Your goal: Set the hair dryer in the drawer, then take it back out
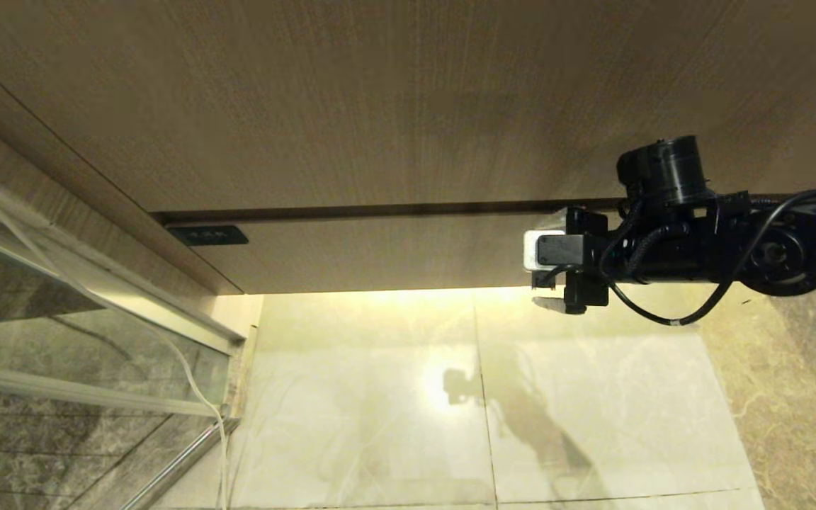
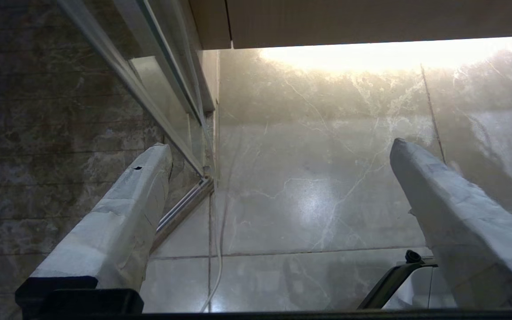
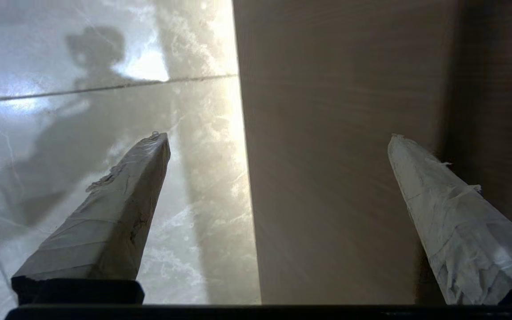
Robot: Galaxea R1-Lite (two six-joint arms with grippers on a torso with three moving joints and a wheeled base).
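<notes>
While our right gripper (image 3: 278,138) has its two taped fingers (image 3: 118,200) spread wide with nothing between them, it sits just in front of the drawer (image 1: 380,251), whose narrow wood-grain front is closed under the much taller wood-grain panel (image 1: 394,99). Through the right wrist view, one finger lies over the drawer front and the other over the pale marble floor (image 1: 380,397) below the drawer; whether either fingertip touches the wood we cannot tell. In the head view the gripper reaches in at the drawer's right end, far from the small black mark (image 1: 207,235) at the drawer's left end. Behind the fingers, our black right arm (image 1: 734,241) runs off to the right of the drawer, a black cable looping beneath it.

Our left gripper (image 2: 280,149) also has its fingers wide apart and empty, hanging over the floor below the drawer, near the glass partition (image 1: 61,340) to the drawer's left.

We cannot see the hair dryer in any view.
</notes>
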